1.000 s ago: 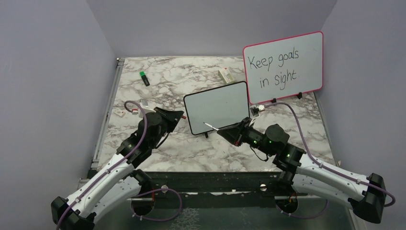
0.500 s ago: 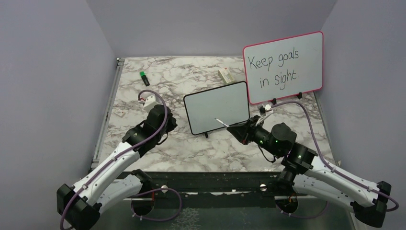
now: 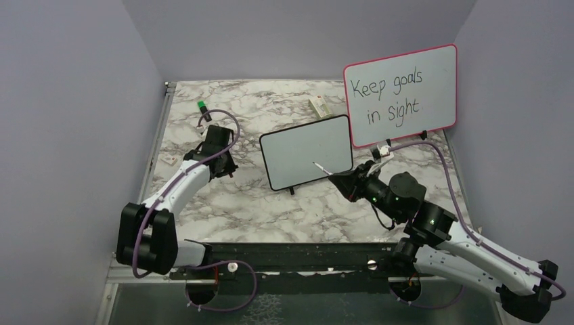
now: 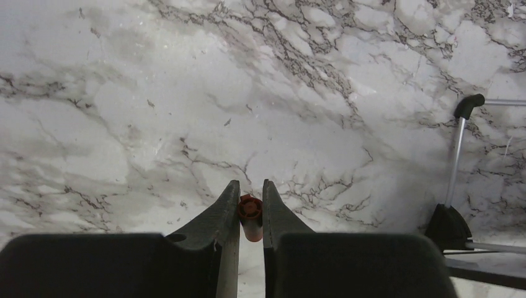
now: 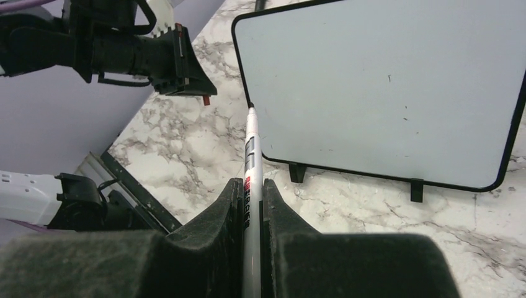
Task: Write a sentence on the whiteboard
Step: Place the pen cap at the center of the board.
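Observation:
The whiteboard (image 3: 308,152), black-framed with small black feet, stands mid-table; its face is blank, and no red sentence shows on it in the right wrist view (image 5: 384,87) either. My right gripper (image 3: 336,178) is shut on a white marker (image 3: 321,168), whose uncapped tip points at the board's lower middle; I cannot tell whether it touches. In the right wrist view my right gripper (image 5: 250,186) clamps the marker (image 5: 251,149). My left gripper (image 3: 223,168) is left of the board, pointing down over the table. In the left wrist view it (image 4: 250,194) is shut on a red marker cap (image 4: 250,210).
A larger pink-framed board (image 3: 399,95) with black writing "Keep goals in sight" stands at the back right. A green-capped marker (image 3: 202,107) lies at the back left. A small white box (image 3: 319,105) lies behind the whiteboard, and a small white item (image 3: 169,160) lies near the left edge.
My left arm has swung left and down, away from the whiteboard, with the red cap. My right gripper has carried the marker tip right and up across the board's lower part.

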